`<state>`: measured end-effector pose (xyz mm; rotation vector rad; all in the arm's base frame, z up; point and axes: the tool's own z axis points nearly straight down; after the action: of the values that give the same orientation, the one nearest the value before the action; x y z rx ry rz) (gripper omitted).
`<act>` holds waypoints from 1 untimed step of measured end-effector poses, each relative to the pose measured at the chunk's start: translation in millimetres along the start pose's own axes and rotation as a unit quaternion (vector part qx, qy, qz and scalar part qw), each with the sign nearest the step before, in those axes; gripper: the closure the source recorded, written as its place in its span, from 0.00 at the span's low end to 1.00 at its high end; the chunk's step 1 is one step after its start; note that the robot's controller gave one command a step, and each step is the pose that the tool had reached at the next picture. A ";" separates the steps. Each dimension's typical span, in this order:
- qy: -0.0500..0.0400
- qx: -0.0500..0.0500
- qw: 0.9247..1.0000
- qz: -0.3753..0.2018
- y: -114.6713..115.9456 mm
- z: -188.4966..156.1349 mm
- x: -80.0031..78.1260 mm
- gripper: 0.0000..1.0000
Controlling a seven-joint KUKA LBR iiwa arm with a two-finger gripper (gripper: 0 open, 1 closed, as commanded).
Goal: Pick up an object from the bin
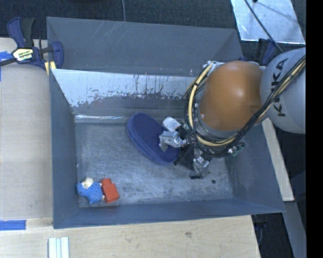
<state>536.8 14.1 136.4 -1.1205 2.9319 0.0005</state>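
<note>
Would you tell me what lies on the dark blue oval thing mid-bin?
On the blue oval thing, at its right end, sits a small white-grey thing; the orange cover hides anything further right.

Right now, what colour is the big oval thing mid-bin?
The oval thing is dark blue, best in the camera view.

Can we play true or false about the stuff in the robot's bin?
1. A dark blue oval thing lies near the middle of the bin. True.
2. The orange block sits in the far right corner. False: it is in the near left corner, beside a small blue toy.
3. The gripper is down close to the dark blue oval thing's right side. True.
4. The gripper hangs over the orange block. False: it is well to the right of it.
5. The bin is heaped full. False: only a few things lie in it.
</note>
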 end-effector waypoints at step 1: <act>0.000 0.000 1.000 0.026 -83.1 69.4 -22.4 0.00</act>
<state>609.2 -32.8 67.1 -1.0450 2.9594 0.0001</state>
